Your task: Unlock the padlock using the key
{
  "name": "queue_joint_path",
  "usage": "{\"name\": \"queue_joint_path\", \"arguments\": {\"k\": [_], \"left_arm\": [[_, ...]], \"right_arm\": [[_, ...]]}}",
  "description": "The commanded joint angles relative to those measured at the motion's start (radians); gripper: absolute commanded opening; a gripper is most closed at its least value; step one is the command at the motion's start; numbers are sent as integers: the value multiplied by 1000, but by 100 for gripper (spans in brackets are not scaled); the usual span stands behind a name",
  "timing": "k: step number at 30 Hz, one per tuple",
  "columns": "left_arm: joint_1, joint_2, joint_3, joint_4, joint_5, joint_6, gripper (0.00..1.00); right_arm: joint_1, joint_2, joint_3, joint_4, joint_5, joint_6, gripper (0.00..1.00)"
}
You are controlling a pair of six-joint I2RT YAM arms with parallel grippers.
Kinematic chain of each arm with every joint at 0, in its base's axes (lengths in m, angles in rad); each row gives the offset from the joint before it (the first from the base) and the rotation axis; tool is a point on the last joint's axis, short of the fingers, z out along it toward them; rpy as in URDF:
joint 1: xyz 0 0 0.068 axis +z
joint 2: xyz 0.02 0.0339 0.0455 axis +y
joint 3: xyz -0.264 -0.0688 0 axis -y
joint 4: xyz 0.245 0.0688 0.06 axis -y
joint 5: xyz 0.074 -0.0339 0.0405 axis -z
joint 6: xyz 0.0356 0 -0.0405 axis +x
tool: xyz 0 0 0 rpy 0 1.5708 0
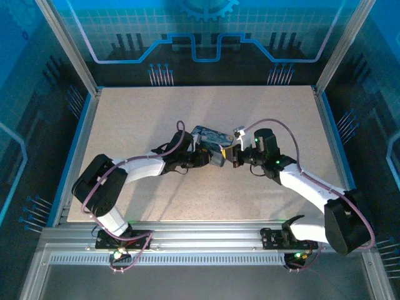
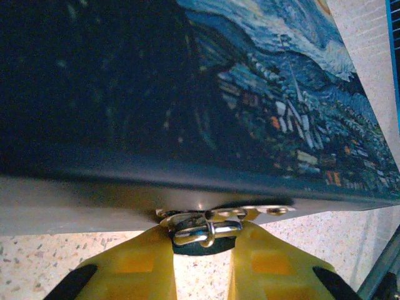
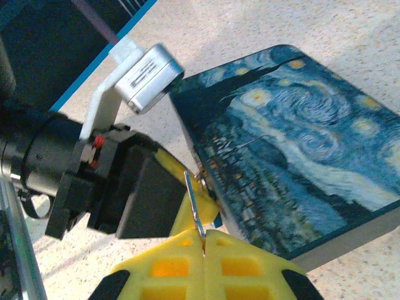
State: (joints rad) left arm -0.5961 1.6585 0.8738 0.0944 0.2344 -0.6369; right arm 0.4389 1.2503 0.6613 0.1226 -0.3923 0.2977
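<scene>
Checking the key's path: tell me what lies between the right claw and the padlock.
The key, pinched in the right claw, spans that stretch in the right wrist view, tip up near the padlock at the tin's edge.

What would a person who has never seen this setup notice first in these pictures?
The tin printed with a starry night painting stands out most, lying at the middle of the table. At its near edge the left tool grips the tiny padlock on the tin's side. Facing it, the right tool is shut on a thin key that points toward the tin.
</scene>
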Motion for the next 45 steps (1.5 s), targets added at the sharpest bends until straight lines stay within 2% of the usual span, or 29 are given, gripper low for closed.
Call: {"name": "queue_joint_path", "arguments": {"k": [1,11,25,45], "left_arm": [[-6,-43,42,-12,38,-57,11],[-6,-50,45,40,60,-156,9],[-6,-56,48,50,69,-221,8],[-7,-58,54,30,67,-220,7]], "right_arm": [[42,-33,-46,45,24,-20,0],[126,-1,-176,201,82,-45,0],[129,163,-202,363,83,-83,0],[97,255,-157,407,82,-108,0]]}}
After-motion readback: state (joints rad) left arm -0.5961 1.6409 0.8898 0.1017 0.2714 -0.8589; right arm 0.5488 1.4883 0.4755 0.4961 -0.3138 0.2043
